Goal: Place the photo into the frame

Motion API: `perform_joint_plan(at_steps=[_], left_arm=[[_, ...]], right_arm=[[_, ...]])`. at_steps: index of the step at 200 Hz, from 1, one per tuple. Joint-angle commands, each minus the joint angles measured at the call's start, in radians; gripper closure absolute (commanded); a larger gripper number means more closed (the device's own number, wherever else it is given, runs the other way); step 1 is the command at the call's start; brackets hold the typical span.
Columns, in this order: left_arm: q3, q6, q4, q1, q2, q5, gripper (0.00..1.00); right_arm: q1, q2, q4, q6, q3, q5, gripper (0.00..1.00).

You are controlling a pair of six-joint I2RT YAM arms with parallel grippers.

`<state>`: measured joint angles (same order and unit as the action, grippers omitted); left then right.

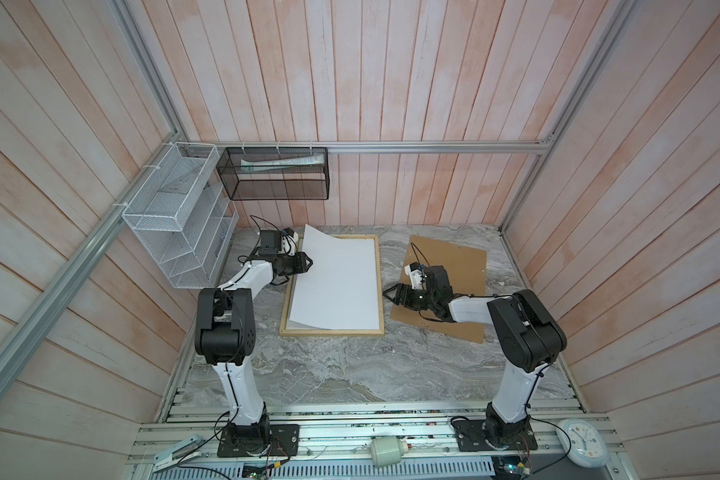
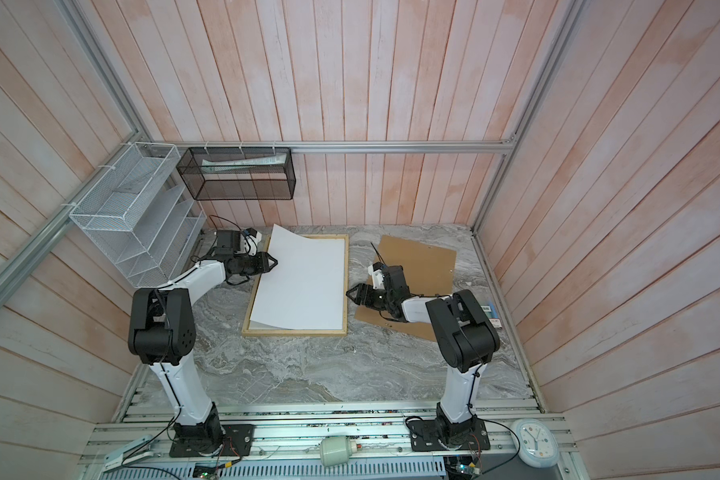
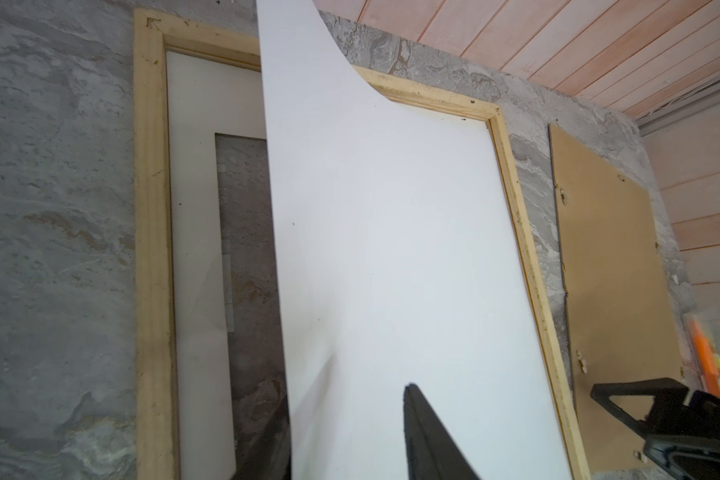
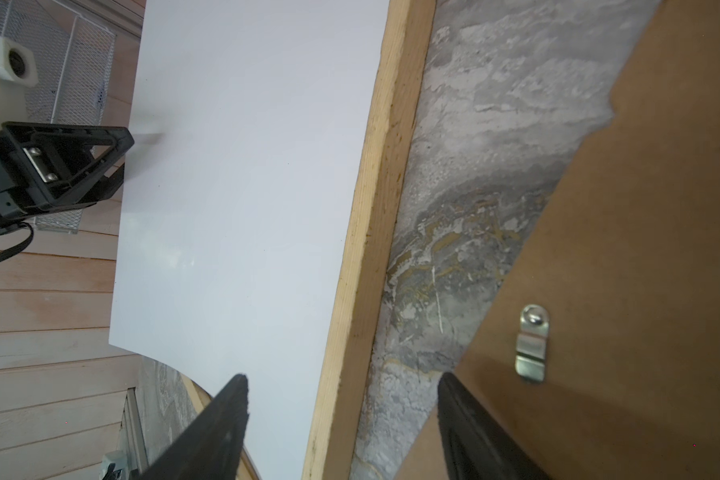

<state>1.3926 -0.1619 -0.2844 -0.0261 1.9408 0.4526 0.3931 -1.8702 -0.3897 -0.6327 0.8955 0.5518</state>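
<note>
The photo (image 1: 337, 282) (image 2: 304, 282) lies white back up inside the pale wooden frame (image 1: 333, 331) (image 2: 296, 331). Its far left corner curls up off the frame. My left gripper (image 1: 308, 262) (image 2: 274, 262) (image 3: 341, 411) is open and straddles the photo's (image 3: 391, 228) raised left edge, one finger above the sheet and one below. A white mat (image 3: 192, 187) shows in the frame (image 3: 152, 208) under the lifted part. My right gripper (image 1: 385, 293) (image 2: 348, 293) (image 4: 341, 378) stands open and empty just right of the frame's right rail (image 4: 375, 228), by the photo (image 4: 246, 187).
The brown fibreboard back (image 1: 454, 266) (image 2: 420, 266) (image 4: 641, 208) with metal clips lies on the table under my right arm. A white wire rack (image 1: 175, 216) and a black mesh basket (image 1: 275, 174) hang at the back left. A small box (image 2: 491, 313) lies at the table's right edge.
</note>
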Motion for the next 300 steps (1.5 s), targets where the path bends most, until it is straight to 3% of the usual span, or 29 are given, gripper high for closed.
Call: perform_joint_plan(at_steps=[1,81,131,166,193,232,300], left_arm=[[-0.014,-0.001,-0.007,-0.002,-0.026,0.001,0.58],[-0.041,-0.011,-0.002,-0.002,-0.068,-0.09,0.57],[-0.04,-0.024,-0.046,-0.002,-0.096,-0.247,0.57],[-0.016,-0.054,-0.11,-0.001,-0.057,-0.423,0.57],[-0.015,-0.071,-0.132,-0.002,-0.035,-0.476,0.57],[-0.005,-0.07,-0.151,-0.002,0.009,-0.507,0.58],[0.002,-0.062,-0.144,-0.002,0.069,-0.465,0.64]], right_arm=[[0.004,0.028,-0.008,-0.004,-0.01,0.006,0.28],[0.006,0.026,-0.005,-0.004,-0.006,0.005,0.28],[0.008,0.023,-0.002,-0.002,-0.001,0.006,0.28],[0.012,0.014,0.004,-0.002,0.011,0.007,0.28],[0.019,0.011,0.012,0.001,0.019,0.001,0.28],[0.042,-0.008,0.025,-0.002,0.039,-0.009,0.3],[0.088,-0.058,0.069,0.009,0.1,-0.015,0.38]])
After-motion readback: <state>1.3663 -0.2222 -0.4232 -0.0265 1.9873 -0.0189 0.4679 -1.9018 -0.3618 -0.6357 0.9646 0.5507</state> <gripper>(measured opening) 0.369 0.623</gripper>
